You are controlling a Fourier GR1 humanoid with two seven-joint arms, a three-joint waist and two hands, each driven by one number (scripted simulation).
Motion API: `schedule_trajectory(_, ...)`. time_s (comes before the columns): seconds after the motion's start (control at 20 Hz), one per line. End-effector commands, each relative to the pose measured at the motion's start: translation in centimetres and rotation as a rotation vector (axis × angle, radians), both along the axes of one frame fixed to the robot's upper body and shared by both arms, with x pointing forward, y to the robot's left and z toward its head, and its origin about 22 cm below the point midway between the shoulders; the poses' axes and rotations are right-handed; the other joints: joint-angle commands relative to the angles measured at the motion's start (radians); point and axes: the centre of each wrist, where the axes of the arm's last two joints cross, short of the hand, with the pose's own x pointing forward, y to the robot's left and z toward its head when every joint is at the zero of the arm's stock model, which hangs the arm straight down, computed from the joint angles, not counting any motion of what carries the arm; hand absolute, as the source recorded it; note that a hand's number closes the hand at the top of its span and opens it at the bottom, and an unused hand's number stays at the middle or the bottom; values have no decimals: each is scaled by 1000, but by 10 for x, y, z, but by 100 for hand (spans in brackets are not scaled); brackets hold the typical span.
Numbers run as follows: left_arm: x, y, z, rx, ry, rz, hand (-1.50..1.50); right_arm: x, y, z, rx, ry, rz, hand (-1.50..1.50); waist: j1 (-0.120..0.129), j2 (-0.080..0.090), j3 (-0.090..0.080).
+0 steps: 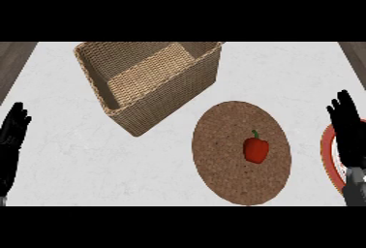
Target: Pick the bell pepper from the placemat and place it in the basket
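The red bell pepper (256,147) lies stem-up on the round placemat (221,131), just left of the right hand (349,131), which is open and empty and far nearer than the open, empty left hand (12,140) across the counter (85,160).

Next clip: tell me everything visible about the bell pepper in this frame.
The bell pepper is small, glossy red, with a short green stem at its top pointing toward the far side of the counter. It looks whole and sits right of centre on the round brown placemat, resting on the mat's speckled surface. Nothing else touches it: the right hand is open at the view's right edge, apart from it, and the wicker basket stands farther back to the left, also apart.
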Motion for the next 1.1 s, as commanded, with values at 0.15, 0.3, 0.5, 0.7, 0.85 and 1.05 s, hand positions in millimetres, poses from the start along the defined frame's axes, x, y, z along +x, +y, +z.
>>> schedule_trajectory(0.15,32,-40,28,93,-90,-191,0,38,112,19,1,-145,324,150,15,-24,-27)
schedule_trajectory(0.3,29,-28,25,57,-67,-174,0,48,90,54,279,-423,-91,150,-100,-78,9)
schedule_trajectory(0.5,46,-61,30,57,-96,-344,0,34,242,18,156,-302,300,-150,42,-21,-28)
schedule_trajectory(0.7,63,-57,43,61,-88,-318,0,48,275,39,-72,-326,169,-150,12,-30,-32)
schedule_trajectory(0.85,62,-59,48,75,-84,-306,0,77,243,33,-349,-251,97,-150,-2,-43,-37)
schedule_trajectory(1.05,60,-52,38,90,-73,-282,0,108,197,43,-628,-28,78,-150,-23,-53,-45)
